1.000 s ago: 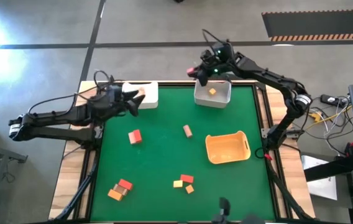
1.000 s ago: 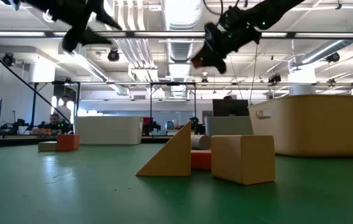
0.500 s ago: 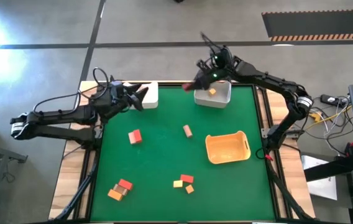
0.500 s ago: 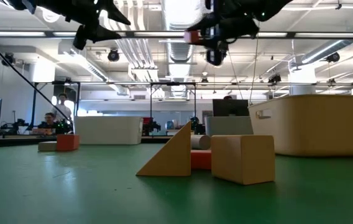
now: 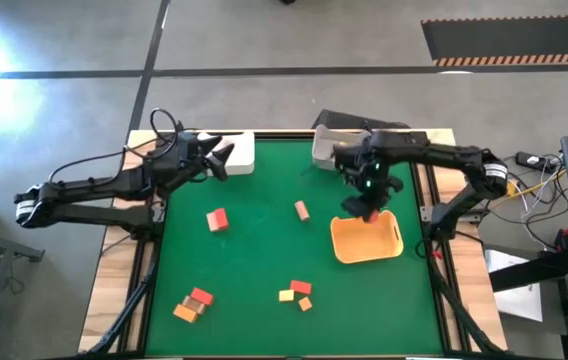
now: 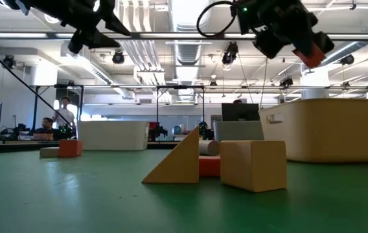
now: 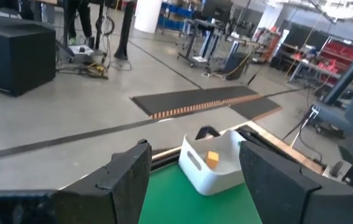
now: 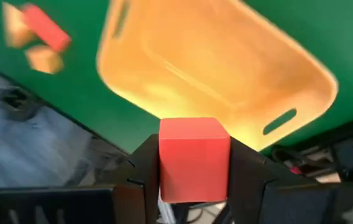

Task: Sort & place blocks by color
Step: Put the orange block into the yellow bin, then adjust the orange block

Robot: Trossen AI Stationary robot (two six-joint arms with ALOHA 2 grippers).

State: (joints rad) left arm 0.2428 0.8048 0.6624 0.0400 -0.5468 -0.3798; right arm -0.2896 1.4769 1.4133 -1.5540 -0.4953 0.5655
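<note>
My right gripper (image 5: 369, 207) hangs above the far rim of the orange tray (image 5: 367, 240), shut on a red cube (image 8: 194, 158) that also shows high in the low view (image 6: 310, 52). My left gripper (image 5: 220, 157) waits open in the air beside the left white bin (image 5: 236, 152). On the green mat lie a red block (image 5: 217, 219), a tan block (image 5: 302, 210), and two small clusters of red, yellow-orange and tan blocks (image 5: 297, 293) (image 5: 193, 303). A yellow-orange block (image 7: 212, 158) sits inside the right white bin (image 7: 217, 167). My right gripper pinches the red cube by two opposite side faces (image 8: 164, 163) between its two fingers. The fingers point steeply down from above. The cube is lifted clear, square in the hold, with the tray's hollow (image 8: 214, 68) straight beneath it.
The right arm lies across the right white bin (image 5: 324, 149) at the mat's far edge. Bare green mat stretches between the tray and the block clusters. In the low view a tan wedge (image 6: 177, 162) and tan cube (image 6: 252, 165) stand close to the camera. People show in the room beyond.
My right gripper has swung from above the far white bin toward the table's near right side. It now hangs over the orange tray, tipped to point down, with the red cube still in its fingers. My left gripper has stayed near the left bin.
</note>
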